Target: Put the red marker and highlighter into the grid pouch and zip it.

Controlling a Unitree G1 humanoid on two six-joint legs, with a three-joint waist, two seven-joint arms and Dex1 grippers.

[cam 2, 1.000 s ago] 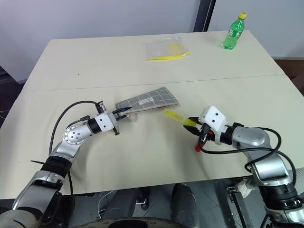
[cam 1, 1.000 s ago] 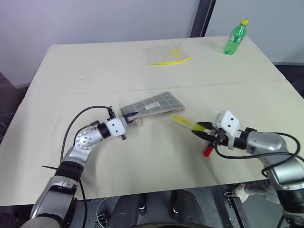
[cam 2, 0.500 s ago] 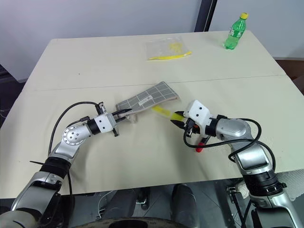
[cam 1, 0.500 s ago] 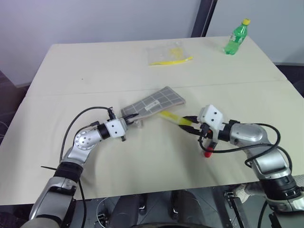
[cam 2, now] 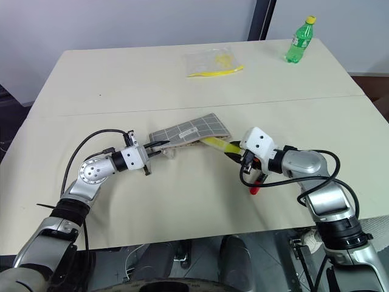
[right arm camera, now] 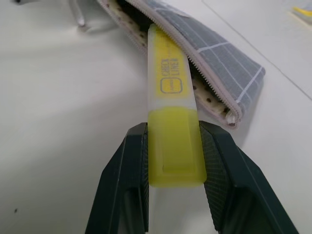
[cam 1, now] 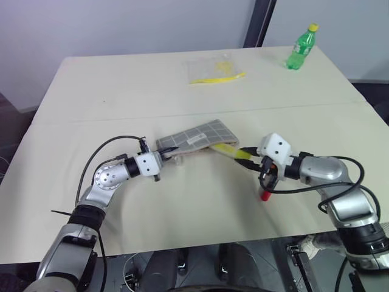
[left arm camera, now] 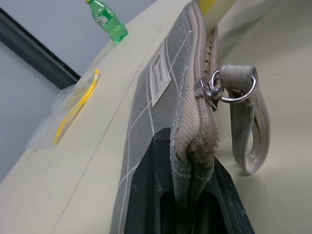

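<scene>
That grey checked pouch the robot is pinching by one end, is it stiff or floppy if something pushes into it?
The grid pouch probably flexes: it is thin fabric. Its mouth gapes softly where the highlighter enters, so it likely yields. Being flat, it looks light and might slide on the table if the left gripper released its end.

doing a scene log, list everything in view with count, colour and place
grid pouch: 1, grey with white grid lines, mid table, its zipper end pinched by the left jaws
highlighter: 1, yellow, in the right jaws, front end at the pouch's open mouth
red marker: 1, red cap end visible, on the table under the right arm
clear plastic bag: 1, clear with yellow contents, far side of the table
bottle: 1, green with yellow cap, far right corner
table: 1, cream
left gripper: 1, black, shut on the pouch
right gripper: 1, black, shut on the highlighter
</scene>
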